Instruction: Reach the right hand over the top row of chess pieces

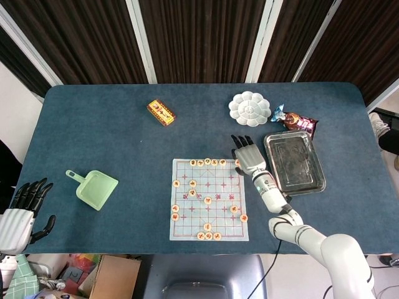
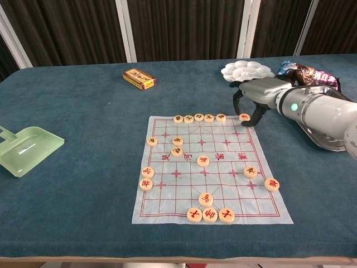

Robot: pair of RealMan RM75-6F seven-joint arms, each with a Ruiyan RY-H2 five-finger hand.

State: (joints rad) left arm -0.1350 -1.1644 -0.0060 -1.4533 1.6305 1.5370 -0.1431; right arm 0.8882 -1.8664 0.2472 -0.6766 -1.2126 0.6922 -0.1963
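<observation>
A paper chess board [image 1: 218, 208] [image 2: 223, 167] lies mid-table with round wooden pieces on it. Its top row of pieces [image 1: 207, 162] [image 2: 199, 118] runs along the far edge, with one more piece [image 1: 238, 162] [image 2: 244, 117] at the far right corner. My right hand [image 1: 246, 154] [image 2: 254, 95] hovers at that corner, palm down and holding nothing, its dark fingers [image 2: 237, 100] curved downward just right of the row. My left hand [image 1: 22, 208] hangs off the table's near left edge, fingers spread and empty; only the head view shows it.
A metal tray [image 1: 294, 162] [image 2: 329, 134] lies right of the board, with a white flower-shaped palette [image 1: 249, 107] [image 2: 245, 71] and a snack packet [image 1: 296, 119] [image 2: 307, 72] behind it. A yellow box [image 1: 161, 113] [image 2: 139, 78] sits far left of centre. A green dustpan [image 1: 96, 189] [image 2: 25, 148] is at the left.
</observation>
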